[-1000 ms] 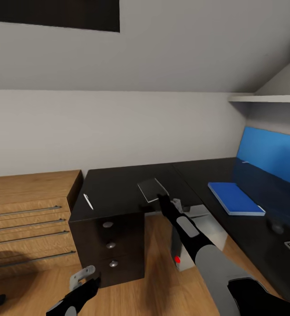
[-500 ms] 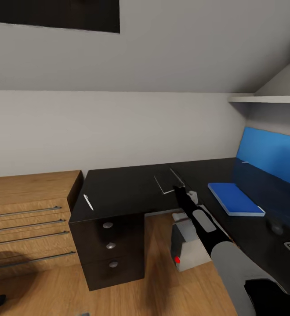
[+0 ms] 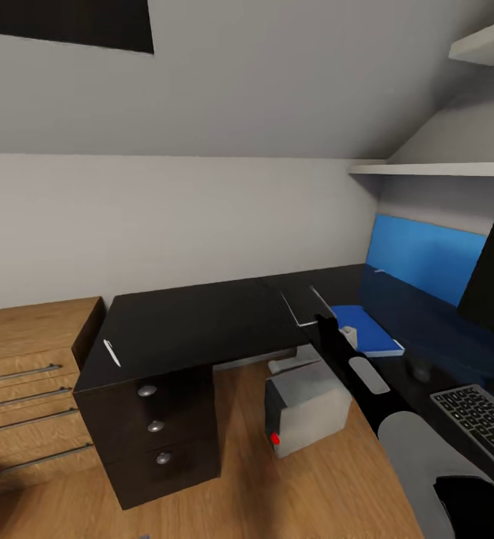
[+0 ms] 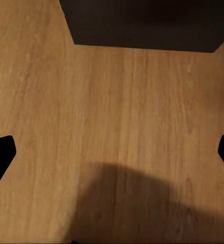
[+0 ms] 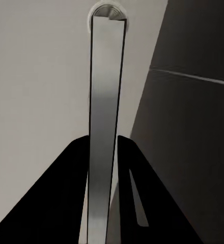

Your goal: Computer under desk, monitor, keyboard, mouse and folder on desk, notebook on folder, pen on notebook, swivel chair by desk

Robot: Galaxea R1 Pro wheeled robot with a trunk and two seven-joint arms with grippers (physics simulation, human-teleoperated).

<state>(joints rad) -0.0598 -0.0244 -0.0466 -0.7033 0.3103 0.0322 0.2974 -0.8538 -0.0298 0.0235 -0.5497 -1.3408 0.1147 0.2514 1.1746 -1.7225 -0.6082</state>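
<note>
The right tool (image 3: 323, 323) pinches the notebook (image 3: 301, 305), a thin grey slab held on edge between its closed fingers (image 5: 71, 193), as the right wrist view shows. It hangs above the dark table (image 3: 194, 326), and the blue folder (image 3: 367, 329) lies flat just past the tool's tip, toward the blue panel. The pen (image 3: 111, 352) rests far off on the table's other end, well behind the tool's reach. The left tool's finger tips (image 4: 0, 157) sit spread wide, empty, over the wood floor (image 4: 117, 127).

To land this step well, I judge the notebook should be tipped flat before release, carried squarely over the folder, and lowered until it touches, so its edges line up and it does not slide onto the keyboard (image 3: 483, 419) nearby.
</note>
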